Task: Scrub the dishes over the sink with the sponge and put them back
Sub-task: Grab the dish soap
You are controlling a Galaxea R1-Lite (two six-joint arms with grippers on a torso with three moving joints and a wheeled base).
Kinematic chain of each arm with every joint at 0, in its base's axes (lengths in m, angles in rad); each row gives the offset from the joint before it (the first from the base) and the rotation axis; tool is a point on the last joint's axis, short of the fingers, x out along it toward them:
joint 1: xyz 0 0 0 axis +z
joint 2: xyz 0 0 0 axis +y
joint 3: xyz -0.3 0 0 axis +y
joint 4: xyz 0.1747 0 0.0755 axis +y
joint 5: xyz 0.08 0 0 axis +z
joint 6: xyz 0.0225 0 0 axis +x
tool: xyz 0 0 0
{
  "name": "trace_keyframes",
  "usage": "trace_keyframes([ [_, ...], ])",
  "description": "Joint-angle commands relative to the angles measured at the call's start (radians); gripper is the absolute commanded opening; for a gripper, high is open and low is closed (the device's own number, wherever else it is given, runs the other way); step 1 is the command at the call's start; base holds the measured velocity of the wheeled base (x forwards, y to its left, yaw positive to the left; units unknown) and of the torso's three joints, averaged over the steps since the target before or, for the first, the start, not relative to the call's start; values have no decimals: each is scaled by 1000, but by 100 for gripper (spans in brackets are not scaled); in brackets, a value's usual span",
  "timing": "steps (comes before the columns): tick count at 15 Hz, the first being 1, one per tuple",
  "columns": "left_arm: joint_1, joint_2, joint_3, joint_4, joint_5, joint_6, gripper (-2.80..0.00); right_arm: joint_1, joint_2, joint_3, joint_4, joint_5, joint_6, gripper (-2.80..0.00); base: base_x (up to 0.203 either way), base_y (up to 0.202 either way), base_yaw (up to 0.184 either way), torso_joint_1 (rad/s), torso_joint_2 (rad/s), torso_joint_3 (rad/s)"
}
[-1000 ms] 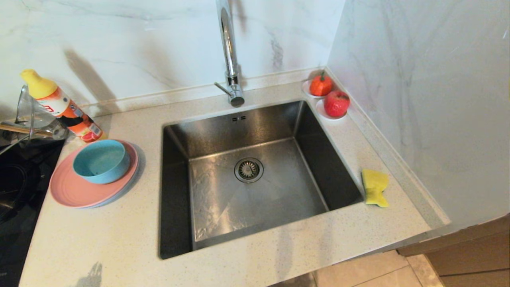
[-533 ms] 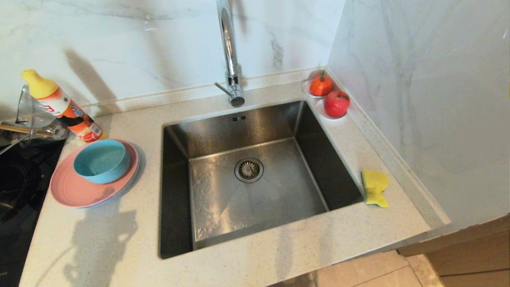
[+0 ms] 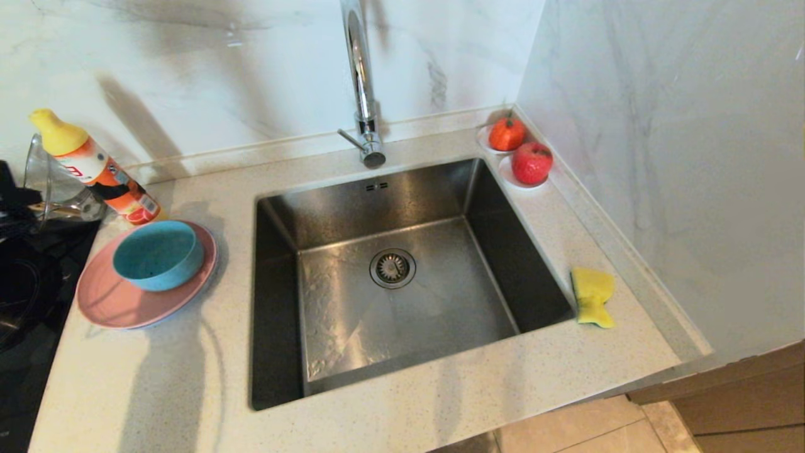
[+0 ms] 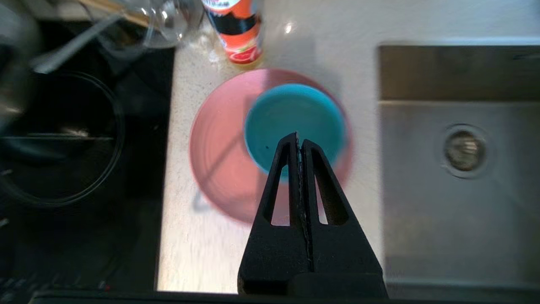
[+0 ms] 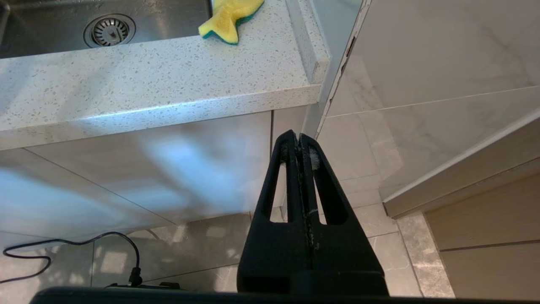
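Observation:
The teal-blue bowl (image 3: 158,255) sits in the pink plate (image 3: 110,302) on the counter left of the sink (image 3: 440,314). A thin grey-blue plate edge (image 3: 214,272) shows under the pink one. The yellow sponge (image 3: 591,296), green underneath, lies on the counter right of the sink. My left gripper (image 4: 299,137) hangs shut and empty well above the bowl (image 4: 291,118); in the head view only a dark part of that arm (image 3: 7,189) shows at the left edge. My right gripper (image 5: 299,137) is shut and empty, parked in front of the counter's edge, higher than the sponge (image 5: 230,17).
An orange bottle with a yellow cap (image 3: 94,167) and a clear glass jug (image 3: 47,179) stand behind the plates. A black hob (image 3: 25,296) lies to their left. Two red fruits (image 3: 531,162) sit at the back right corner. The chrome faucet (image 3: 361,82) rises behind the sink.
My left arm has swung up over the dishes: its shadow has spread across the counter in front of the plates, and a dark part has entered at the left edge. Dishes and sponge unmoved.

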Motion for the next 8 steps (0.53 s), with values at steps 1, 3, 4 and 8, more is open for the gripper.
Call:
trace_keyframes([
  [1,35,204,-71,-48,3,4,-280,0,0,0,-1,0,0,-280,0,0,0,0,0,0],
  [3,48,250,-120,-71,53,11,-280,0,0,0,-1,0,0,-280,0,0,0,0,0,0],
  [4,49,269,-127,-86,98,10,-280,0,0,0,-1,0,0,-280,0,0,0,0,0,0],
  [8,55,331,-56,-303,72,-9,-280,0,0,0,-1,0,0,-280,0,0,0,0,0,0],
])
